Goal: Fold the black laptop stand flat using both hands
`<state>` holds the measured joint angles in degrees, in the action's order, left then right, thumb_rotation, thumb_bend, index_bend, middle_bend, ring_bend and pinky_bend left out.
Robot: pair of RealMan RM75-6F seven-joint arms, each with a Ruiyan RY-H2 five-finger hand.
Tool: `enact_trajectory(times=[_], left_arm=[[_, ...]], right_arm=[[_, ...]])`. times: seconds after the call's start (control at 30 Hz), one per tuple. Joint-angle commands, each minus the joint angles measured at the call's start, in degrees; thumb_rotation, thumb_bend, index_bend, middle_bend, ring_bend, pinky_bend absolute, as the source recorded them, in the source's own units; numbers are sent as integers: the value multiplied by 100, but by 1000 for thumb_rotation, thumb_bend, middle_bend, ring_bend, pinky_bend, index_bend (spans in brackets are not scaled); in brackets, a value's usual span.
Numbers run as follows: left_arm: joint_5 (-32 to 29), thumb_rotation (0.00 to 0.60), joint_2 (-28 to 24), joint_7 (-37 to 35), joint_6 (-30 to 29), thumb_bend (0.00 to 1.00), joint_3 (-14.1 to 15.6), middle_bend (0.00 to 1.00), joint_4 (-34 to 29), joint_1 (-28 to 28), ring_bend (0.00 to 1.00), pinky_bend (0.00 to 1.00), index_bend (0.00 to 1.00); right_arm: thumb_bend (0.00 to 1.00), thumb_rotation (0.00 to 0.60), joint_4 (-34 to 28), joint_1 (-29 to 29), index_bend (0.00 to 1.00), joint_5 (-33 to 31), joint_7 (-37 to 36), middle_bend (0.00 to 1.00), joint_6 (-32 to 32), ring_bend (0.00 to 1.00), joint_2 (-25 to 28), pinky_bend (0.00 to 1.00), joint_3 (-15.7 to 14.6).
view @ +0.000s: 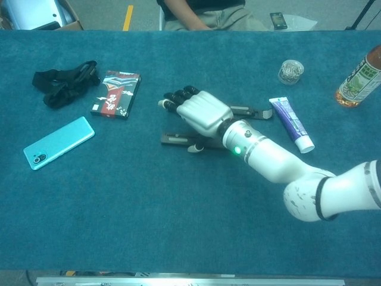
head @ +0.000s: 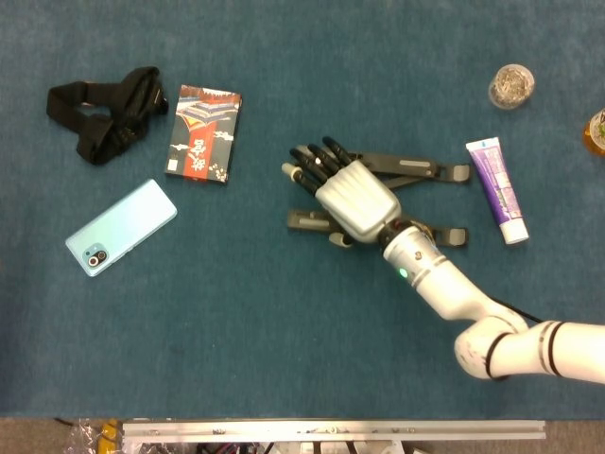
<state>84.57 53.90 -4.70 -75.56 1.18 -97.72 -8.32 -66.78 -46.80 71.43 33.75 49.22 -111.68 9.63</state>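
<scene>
The black laptop stand [head: 417,170] lies low on the blue table, its two arms nearly level and parallel; the same stand [view: 175,139] shows in the chest view. My right hand [head: 348,194] lies palm down across the stand's left part, fingers stretched out and pointing up-left past the upper arm's end. Its thumb sits by the lower arm [head: 308,220]. In the chest view this right hand [view: 199,112] covers the stand's middle. It presses on the stand without gripping it. My left hand shows in neither view.
A turquoise phone [head: 121,227], a patterned box [head: 203,132] and a black strap [head: 106,118] lie to the left. A purple tube [head: 498,189] sits just right of the stand. A small jar [head: 511,85] and a bottle [view: 357,77] stand far right.
</scene>
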Motion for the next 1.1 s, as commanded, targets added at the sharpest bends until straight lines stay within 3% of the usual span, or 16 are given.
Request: enact_trajectory(times=[0.03, 0.23, 0.4, 0.57, 0.87, 1.1], left_arm=[[13, 600, 3, 3, 17, 285, -3, 0, 4, -15, 0, 0, 0], [204, 600, -24, 97, 172, 285, -44, 0, -61, -216, 0, 0, 0], [505, 600, -32, 166, 423, 285, -61, 0, -200, -505, 0, 0, 0], [731, 600, 50, 339, 782, 285, -78, 0, -326, -840, 0, 0, 0], [656, 600, 584, 816, 1631, 285, -185, 0, -504, -1491, 0, 0, 0], [335, 600, 1140, 1006, 2154, 285, -343, 0, -367, -1935, 0, 0, 0]], right_arm=[[104, 539, 144, -74, 0, -139, -51, 0, -9, 0, -117, 5, 143], [105, 540, -680, 9, 0, -580, -726, 0, -320, 0, 249, 5, 375], [110, 540, -1752, 118, 0, -1408, -1332, 0, -753, 0, 1076, 5, 735], [127, 539, -2441, 195, 0, -2114, -1660, 0, -873, 0, 1844, 5, 908], [136, 539, -3058, 259, 0, -3030, -2005, 0, -862, 0, 2808, 5, 710], [135, 539, -3107, 254, 0, -3321, -2223, 0, -854, 0, 3072, 5, 465]])
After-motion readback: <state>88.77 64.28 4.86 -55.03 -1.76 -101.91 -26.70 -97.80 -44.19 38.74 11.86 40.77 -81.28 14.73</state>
